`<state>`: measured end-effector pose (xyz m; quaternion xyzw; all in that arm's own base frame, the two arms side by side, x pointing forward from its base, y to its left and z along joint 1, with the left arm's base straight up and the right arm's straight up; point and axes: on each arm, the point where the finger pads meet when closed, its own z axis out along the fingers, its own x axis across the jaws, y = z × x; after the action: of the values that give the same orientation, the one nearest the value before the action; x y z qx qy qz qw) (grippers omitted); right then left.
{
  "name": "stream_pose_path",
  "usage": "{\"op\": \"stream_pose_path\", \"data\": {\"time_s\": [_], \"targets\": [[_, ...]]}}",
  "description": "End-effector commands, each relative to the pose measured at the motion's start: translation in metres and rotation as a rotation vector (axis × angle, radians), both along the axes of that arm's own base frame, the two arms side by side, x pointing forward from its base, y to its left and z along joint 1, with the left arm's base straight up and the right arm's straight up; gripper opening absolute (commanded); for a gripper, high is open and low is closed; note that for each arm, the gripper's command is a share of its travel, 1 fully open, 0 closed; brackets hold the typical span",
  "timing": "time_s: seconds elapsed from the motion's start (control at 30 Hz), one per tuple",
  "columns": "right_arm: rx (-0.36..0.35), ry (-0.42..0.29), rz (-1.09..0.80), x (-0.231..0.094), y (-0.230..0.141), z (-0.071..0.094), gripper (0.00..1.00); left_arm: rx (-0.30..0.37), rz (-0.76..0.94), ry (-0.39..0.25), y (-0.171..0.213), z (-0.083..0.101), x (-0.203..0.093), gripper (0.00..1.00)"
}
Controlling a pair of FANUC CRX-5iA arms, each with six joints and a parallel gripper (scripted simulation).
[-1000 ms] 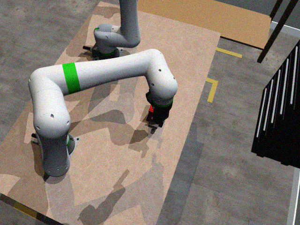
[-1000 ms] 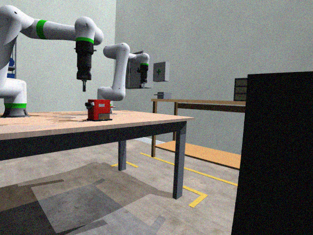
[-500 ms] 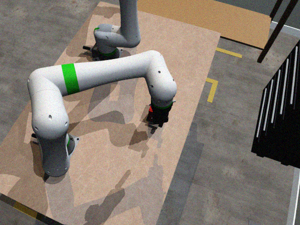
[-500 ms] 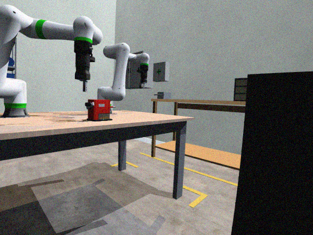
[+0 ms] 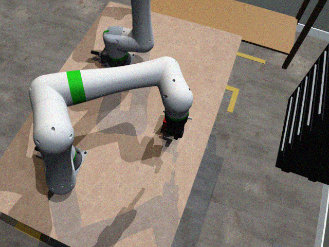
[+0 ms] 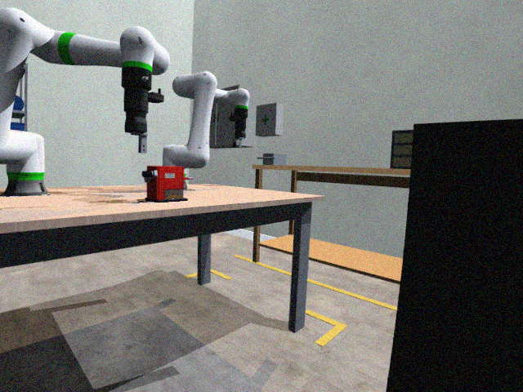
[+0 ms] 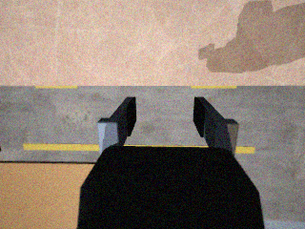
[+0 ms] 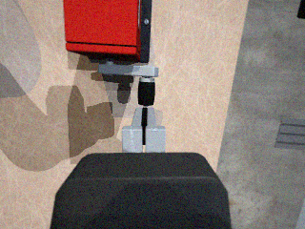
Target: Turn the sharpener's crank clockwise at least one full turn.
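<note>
As sharpener (image 5: 164, 123) (image 6: 164, 182) (image 8: 102, 24) stands, right gripper (image 5: 176, 138) (image 6: 142, 150) (image 8: 144, 111) hovers.

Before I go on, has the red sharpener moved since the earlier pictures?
No; in the exterior view, the red sharpener sits in the same spot on the table.
</note>
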<state>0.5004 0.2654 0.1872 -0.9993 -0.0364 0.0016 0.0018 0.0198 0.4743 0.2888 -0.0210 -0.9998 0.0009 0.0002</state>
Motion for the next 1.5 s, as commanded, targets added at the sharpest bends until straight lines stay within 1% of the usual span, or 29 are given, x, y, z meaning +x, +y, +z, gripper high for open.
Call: {"op": "stream_pose_path", "data": {"time_s": [0.0,0.07,0.1,1.0,1.47], "targets": [[-0.002,-0.005,-0.039,0.0014,-0.0004,0.0012,0.0,0.002,0.0,0.0,0.0002,0.0008,0.0001,1.0],[-0.002,-0.005,-0.04,0.0014,-0.0004,0.0012,0.0,0.002,0.0,0.0,0.0002,0.0008,0.0001,1.0],[-0.002,-0.005,-0.04,0.0014,-0.0004,0.0012,0.97,0.002,0.0,0.0,0.0002,0.0008,0.0001,1.0],[-0.003,-0.005,-0.041,0.0014,-0.0004,0.0008,0.97,0.002,0.0,0.0,0.0002,0.0008,0.0001,1.0],[-0.003,-0.005,-0.049,0.0013,-0.0002,-0.0061,0.97,0.002,0.0,0.0,0.0002,0.0008,0.0001,1.0]]}}
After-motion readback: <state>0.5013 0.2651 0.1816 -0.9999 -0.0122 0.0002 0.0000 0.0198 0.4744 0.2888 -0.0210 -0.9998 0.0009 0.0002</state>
